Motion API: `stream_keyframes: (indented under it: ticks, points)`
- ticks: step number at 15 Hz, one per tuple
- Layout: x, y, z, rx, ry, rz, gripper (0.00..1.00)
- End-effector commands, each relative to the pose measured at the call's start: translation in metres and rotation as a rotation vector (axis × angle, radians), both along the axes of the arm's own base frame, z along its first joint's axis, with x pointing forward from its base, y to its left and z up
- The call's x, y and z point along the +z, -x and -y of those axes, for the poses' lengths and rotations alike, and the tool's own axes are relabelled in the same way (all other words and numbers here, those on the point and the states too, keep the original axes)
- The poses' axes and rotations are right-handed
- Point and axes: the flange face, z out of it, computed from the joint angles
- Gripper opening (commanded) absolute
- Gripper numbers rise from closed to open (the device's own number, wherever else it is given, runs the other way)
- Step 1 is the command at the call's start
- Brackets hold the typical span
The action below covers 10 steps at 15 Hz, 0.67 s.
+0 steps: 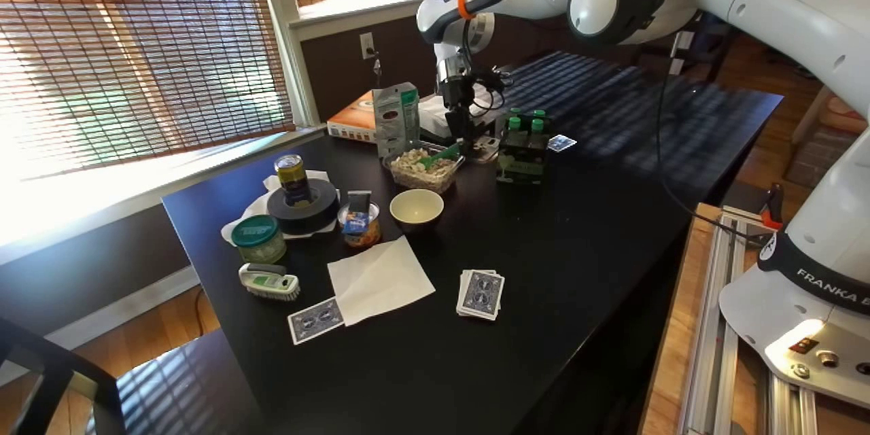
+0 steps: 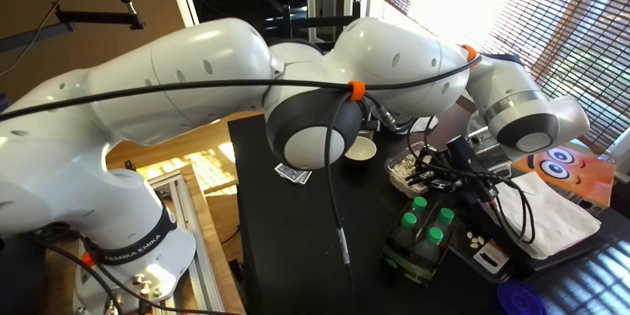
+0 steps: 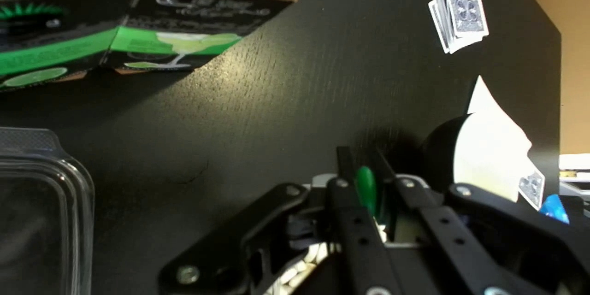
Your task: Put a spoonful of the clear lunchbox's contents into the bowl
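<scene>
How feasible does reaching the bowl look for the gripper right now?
Probably yes: the bowl stands uncovered; only the clear lunchbox seems to lie between it and the gripper, passable by lifting over.

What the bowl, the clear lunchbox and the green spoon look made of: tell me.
The bowl: probably ceramic, perhaps hard plastic; smooth, even cream inside.
The clear lunchbox: likely thin, glossy plastic; pale food shows through its walls and its rim glints.
The green spoon: probably plastic, possibly silicone; uniformly green, with a smooth, rounded end.

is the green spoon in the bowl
No, in an exterior view the green spoon is at the food in the clear lunchbox, and the bowl stands apart from it.
</scene>
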Motion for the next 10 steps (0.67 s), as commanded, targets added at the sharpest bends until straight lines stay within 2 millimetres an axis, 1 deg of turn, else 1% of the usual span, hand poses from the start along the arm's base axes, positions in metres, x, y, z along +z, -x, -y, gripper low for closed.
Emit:
stream_keyframes:
  ticks: [1, 5, 7, 10]
  points:
    - [0.0208, -0.0054, 0.0059, -0.008, 0.032, 0.005, 0.03]
    - [0.0271, -0.0061, 0.0054, -0.014, 0.057, -0.013, 0.03]
    - [0.0261, -0.0056, 0.0047, -0.037, 0.084, -0.038, 0.03]
    - [0.0282, -0.0066, 0.0115, -0.049, 0.133, -0.032, 0.03]
